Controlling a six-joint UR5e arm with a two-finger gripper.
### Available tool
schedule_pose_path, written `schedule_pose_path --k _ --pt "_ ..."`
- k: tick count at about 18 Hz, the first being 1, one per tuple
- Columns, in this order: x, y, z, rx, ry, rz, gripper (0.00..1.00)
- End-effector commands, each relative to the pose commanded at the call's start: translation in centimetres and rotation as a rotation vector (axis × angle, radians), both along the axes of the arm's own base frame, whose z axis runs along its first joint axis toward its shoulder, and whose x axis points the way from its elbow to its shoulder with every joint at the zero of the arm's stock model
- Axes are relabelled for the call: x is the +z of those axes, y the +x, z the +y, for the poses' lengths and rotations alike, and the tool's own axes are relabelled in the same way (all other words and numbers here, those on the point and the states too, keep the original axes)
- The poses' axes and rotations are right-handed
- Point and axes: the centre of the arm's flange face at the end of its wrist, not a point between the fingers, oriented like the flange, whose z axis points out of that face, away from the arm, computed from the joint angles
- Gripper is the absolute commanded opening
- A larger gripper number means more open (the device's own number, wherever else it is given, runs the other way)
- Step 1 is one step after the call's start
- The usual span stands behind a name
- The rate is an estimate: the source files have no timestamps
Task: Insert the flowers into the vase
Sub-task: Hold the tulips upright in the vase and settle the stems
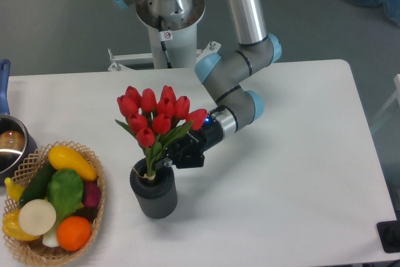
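The flowers are a bunch of red tulips with green stems, standing nearly upright with the stem ends down inside the mouth of the vase. The vase is a short dark ribbed cylinder at the table's front, left of centre. My gripper comes in from the right, low and angled, just above the vase's rim. Its fingers sit around the stems. The dark fingers blend with the leaves, so the grip itself is hard to make out.
A wicker basket with fruit and vegetables stands at the front left, close to the vase. A metal pot with a blue handle sits at the left edge. The robot base stands behind the table.
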Motion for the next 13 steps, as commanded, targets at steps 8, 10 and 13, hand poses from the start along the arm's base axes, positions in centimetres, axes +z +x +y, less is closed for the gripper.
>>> schedule_pose_path --k 8,10,13 --pt "-0.40 0.14 0.01 -0.008 -0.026 0.008 0.28" --pt "-0.39 0.11 0.04 -0.009 -0.029 0.012 0.28" --pt "-0.35 0.07 0.07 -0.009 -0.028 0.013 0.35"
